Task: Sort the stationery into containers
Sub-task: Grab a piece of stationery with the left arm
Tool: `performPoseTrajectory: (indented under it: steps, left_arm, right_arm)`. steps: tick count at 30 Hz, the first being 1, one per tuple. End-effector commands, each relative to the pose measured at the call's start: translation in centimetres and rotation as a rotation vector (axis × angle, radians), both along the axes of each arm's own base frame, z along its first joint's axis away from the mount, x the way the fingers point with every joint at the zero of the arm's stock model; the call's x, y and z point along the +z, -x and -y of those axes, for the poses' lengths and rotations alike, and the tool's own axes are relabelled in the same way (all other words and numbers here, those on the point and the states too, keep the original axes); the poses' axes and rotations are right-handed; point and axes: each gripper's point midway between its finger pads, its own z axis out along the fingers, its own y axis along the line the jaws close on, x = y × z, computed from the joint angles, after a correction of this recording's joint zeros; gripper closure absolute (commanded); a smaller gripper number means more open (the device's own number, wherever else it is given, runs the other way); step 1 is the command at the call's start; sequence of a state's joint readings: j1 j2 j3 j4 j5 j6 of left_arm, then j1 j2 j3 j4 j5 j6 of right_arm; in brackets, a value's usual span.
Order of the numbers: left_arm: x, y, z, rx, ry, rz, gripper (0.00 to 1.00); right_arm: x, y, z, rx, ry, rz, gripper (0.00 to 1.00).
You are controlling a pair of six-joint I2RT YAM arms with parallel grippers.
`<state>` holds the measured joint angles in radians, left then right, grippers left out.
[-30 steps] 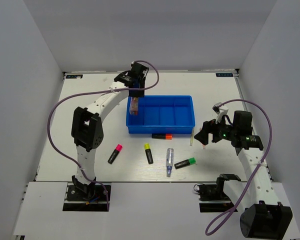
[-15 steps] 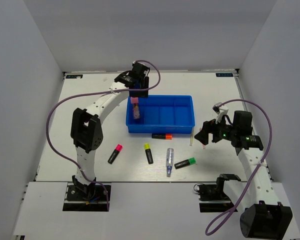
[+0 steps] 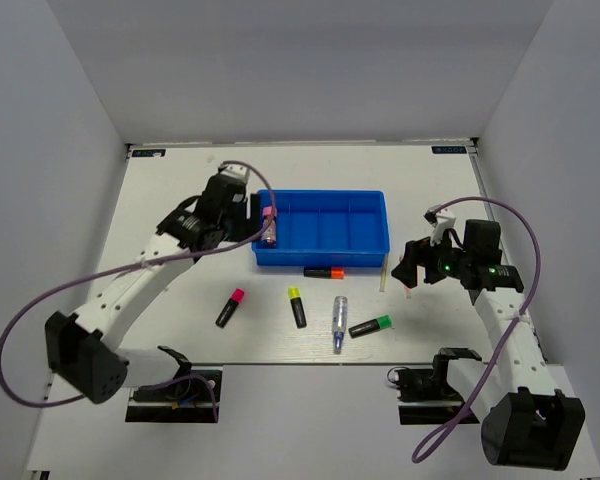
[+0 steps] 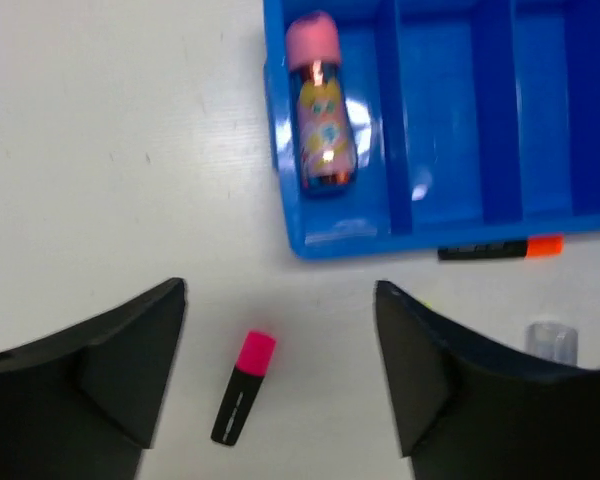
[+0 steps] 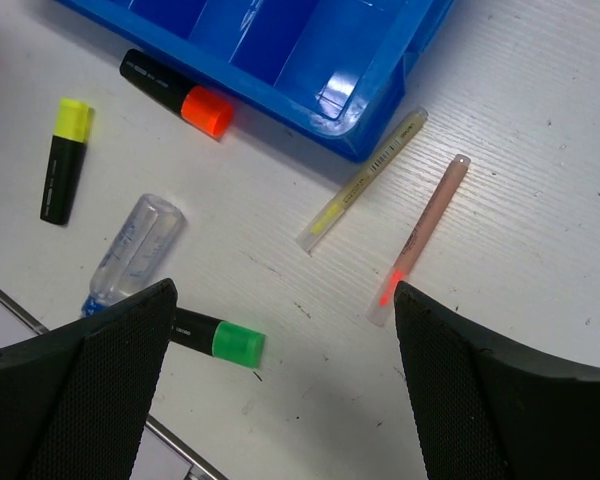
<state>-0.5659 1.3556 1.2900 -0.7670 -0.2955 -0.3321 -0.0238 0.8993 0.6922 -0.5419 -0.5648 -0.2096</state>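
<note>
The blue tray [image 3: 320, 245] holds the pink-capped glue stick [image 3: 270, 228] lying in its leftmost compartment, which also shows in the left wrist view [image 4: 320, 115]. My left gripper [image 3: 248, 224] is open and empty, just left of the tray; the pink highlighter [image 4: 243, 388] shows between its fingers, far below. In front of the tray lie the orange highlighter [image 3: 325, 272], yellow highlighter [image 3: 297, 306], clear pen [image 3: 338, 322] and green highlighter [image 3: 372, 325]. My right gripper [image 3: 405, 272] is open and empty above the pale-yellow stick [image 5: 365, 180] and pink stick [image 5: 420, 240].
The pink highlighter [image 3: 230, 307] lies alone on the white table, left of the other pens. The tray's other compartments [image 4: 440, 110] hold nothing. Grey walls enclose the table on three sides.
My left gripper let go of the glue stick into the tray's leftmost compartment. It then drew back to the left and toward the near side. The right arm has not moved.
</note>
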Motion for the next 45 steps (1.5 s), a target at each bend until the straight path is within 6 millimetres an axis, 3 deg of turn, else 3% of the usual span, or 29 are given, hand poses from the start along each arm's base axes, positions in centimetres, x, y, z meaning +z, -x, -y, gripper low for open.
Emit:
performPoseTrajectory:
  steps: [1,2,3,6,7,9,10,12,13,14,18,22,28,32,36,40,45]
  left_arm:
    - [-3.8,2.4,-1.5,-0.054,0.002,-0.055,0.19]
    - [-3.8,2.9,-1.6,-0.071,0.033,-0.049,0.29]
    - [-5.4,3.9,-1.8,-0.096,0.045,-0.074,0.45]
    - [-6.8,5.9,-2.1,-0.136,0.051,-0.120,0.49]
    - [-6.9,6.3,-2.0,-0.158,0.056,-0.134,0.44]
    - [-7.5,7.0,-2.0,-0.167,0.057,-0.156,0.32]
    - [-7.7,7.2,-2.0,-0.169,0.059,-0.165,0.26]
    - [-7.8,7.5,-2.3,-0.167,0.056,-0.159,0.23]
    - [-8.5,7.8,-2.8,-0.152,0.036,-0.169,0.20]
    - [-8.7,7.9,-3.1,-0.148,0.032,-0.167,0.20]
    - [-9.2,8.6,-3.3,-0.142,0.043,-0.161,0.18]
    - [-9.5,8.8,-3.2,-0.154,0.057,-0.144,0.14]
    - [-9.2,8.8,-3.0,-0.176,0.062,-0.138,0.11]
    - [-10.1,9.1,-3.0,-0.185,0.057,-0.146,0.11]
    - [-10.6,9.0,-3.5,-0.179,0.025,-0.158,0.12]
    - [-10.6,9.2,-3.6,-0.176,0.034,-0.146,0.12]
    - [-10.5,9.1,-3.4,-0.180,0.044,-0.138,0.12]
  right_arm:
    - [0.6,-1.0,0.2,-0.013,0.007,0.043,0.10]
    - [0.5,-0.9,0.2,-0.014,0.006,0.038,0.10]
    - [0.5,-1.0,0.2,-0.017,0.007,0.043,0.10]
    - [0.5,-1.1,0.4,-0.026,0.015,0.046,0.10]
    - [0.3,-1.1,0.4,-0.028,0.013,0.044,0.15]
    - [0.3,-1.0,0.4,-0.025,0.009,0.042,0.35]
    - [0.1,-1.0,0.2,-0.017,0.005,0.041,0.55]
    - [-0.7,-0.7,0.0,-0.006,-0.006,0.033,0.71]
    - [-0.6,-1.3,-0.1,0.004,-0.006,0.066,0.71]
    - [-1.4,-1.0,-0.1,0.009,-0.003,0.056,0.65]
    - [-1.3,-2.6,1.8,-0.078,0.079,0.121,0.31]
    - [-2.1,-2.9,2.7,-0.118,0.118,0.130,0.15]
    - [-3.0,-3.2,3.6,-0.180,0.137,0.125,0.14]
    - [-3.3,-3.9,4.6,-0.257,0.152,0.126,0.27]
    - [-4.0,-4.8,5.9,-0.363,0.164,0.114,0.33]
    - [-4.3,-5.8,7.6,-0.454,0.206,0.171,0.28]
    - [-5.1,-5.4,7.5,-0.447,0.194,0.179,0.27]
